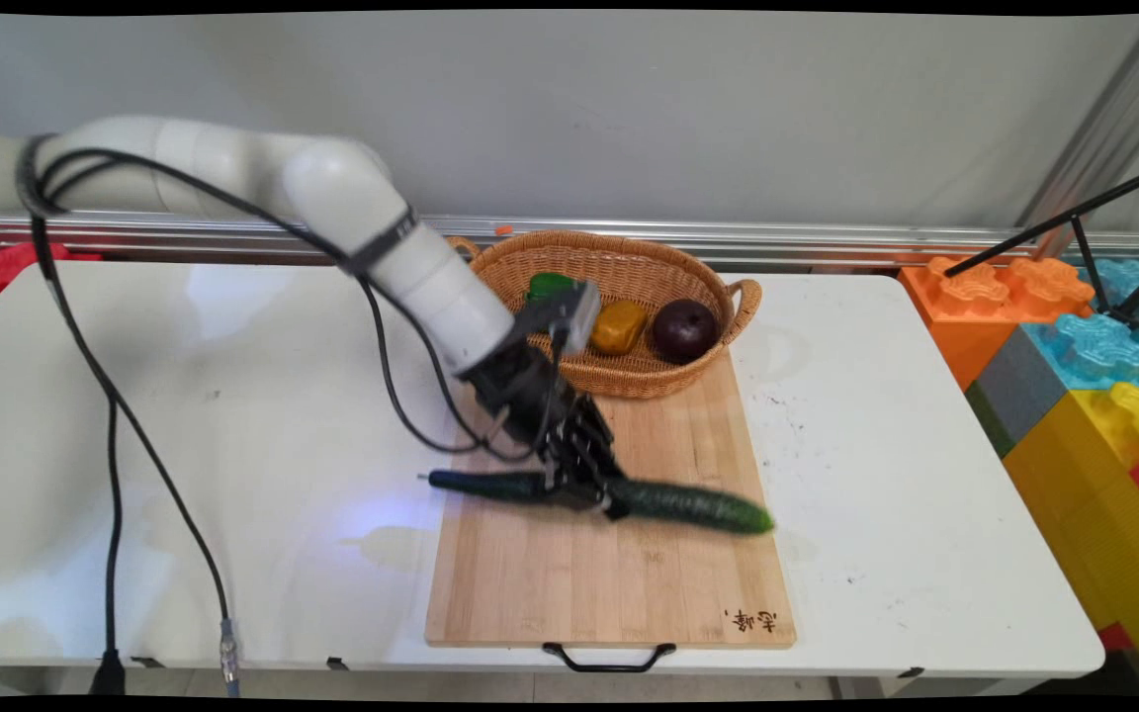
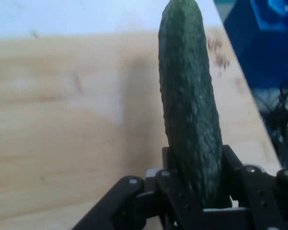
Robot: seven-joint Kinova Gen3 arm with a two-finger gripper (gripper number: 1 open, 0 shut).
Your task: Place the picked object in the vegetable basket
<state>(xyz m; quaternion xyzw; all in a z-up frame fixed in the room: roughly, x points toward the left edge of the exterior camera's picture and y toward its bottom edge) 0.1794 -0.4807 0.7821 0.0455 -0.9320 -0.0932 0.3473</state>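
The white worktop stretches from left to right, with big toy building blocks in orange, blue, grey and yellow stacked off its right end. A wooden cutting board lies lengthwise on the worktop, running from the near edge toward the far side, a black handle at its near end and a small burnt mark in its near right corner. A woven basket with two loop handles sits at the board's far end, its near rim overlapping the wood. Inside the basket lie a dark purple round fruit on the right, a yellow-brown piece in the middle, and a green item on the left, partly hidden behind the arm's wrist.

The long dark green cucumber lies crosswise over the middle of the board, its left tip reaching past the board's left edge above the worktop and its right tip near the board's right edge. The tool is clenched around the cucumber somewhat left of its middle. In the hand view the cucumber rises from between the black fingers, which press its bumpy skin on both sides, with the board behind it.
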